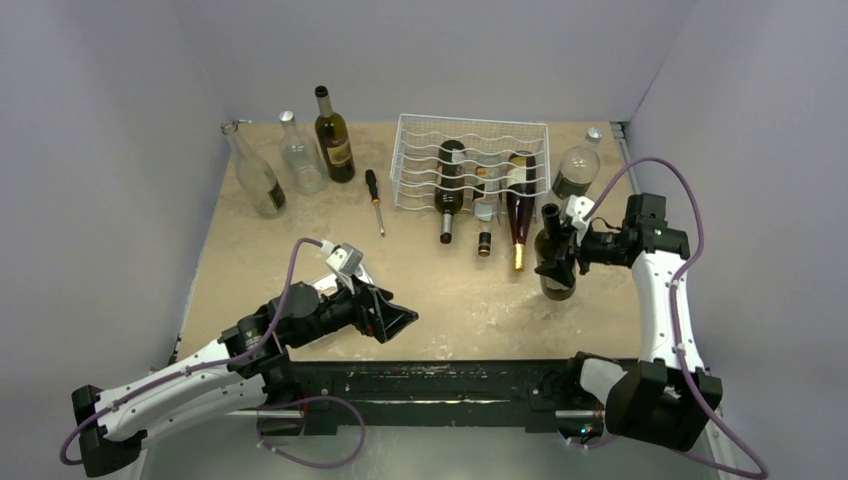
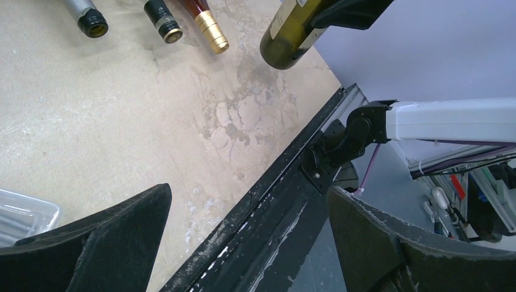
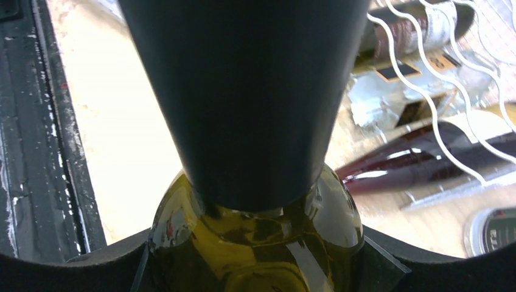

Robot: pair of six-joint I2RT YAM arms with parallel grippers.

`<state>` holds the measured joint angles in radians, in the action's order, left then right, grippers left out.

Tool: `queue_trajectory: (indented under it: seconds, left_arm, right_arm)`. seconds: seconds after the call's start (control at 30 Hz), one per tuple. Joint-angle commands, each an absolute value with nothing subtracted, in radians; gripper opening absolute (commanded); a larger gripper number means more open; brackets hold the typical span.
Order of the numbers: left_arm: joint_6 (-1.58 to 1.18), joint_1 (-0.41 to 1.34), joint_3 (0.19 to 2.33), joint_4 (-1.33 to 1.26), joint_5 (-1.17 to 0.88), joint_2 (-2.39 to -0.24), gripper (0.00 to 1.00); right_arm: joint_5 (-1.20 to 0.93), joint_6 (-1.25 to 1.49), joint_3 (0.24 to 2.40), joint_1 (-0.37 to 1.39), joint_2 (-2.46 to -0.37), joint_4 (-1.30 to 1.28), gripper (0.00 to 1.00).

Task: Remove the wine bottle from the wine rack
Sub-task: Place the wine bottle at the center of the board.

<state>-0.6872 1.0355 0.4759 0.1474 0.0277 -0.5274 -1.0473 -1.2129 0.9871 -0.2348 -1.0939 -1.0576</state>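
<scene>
1. Left tool point(image 1: 390, 318) released, jaws wide, above the near edge of the mottled beige desk point(image 1: 450, 300).
2. Right tool point(image 1: 563, 245) clenched on the wine bottle point(image 1: 556, 278): glossy olive-green glass, rounded shoulder, upright just in front of the wine rack point(image 1: 472, 128), clear of its wires. Base on desk or not: cannot tell.
3. Judgement: smooth glass slips; lower straight, let go only once the base sits flat.
4. Rack: thin white wavy wire; other bottles point(image 1: 449, 180) lie inside, necks toward the arms.
</scene>
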Motion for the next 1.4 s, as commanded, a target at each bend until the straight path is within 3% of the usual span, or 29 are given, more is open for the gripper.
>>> queue_trajectory:
  seconds: [0.0, 0.7, 1.37]
  left_arm:
    - [-0.678, 1.039, 0.469, 0.118, 0.037, -0.526, 1.0]
    - [-0.687, 1.037, 0.416, 0.115, 0.063, -0.487, 1.0]
    - [-0.693, 1.038, 0.39, 0.127, 0.072, -0.464, 1.0]
  right_arm:
    - [-1.14, -1.23, 1.063, -0.297, -1.117, -1.022, 0.11]
    - [-0.971, -0.501, 0.913, -0.344, -1.169, -0.054, 0.14]
    - [-0.715, -0.247, 0.817, -0.348, -1.27, 0.332, 0.17]
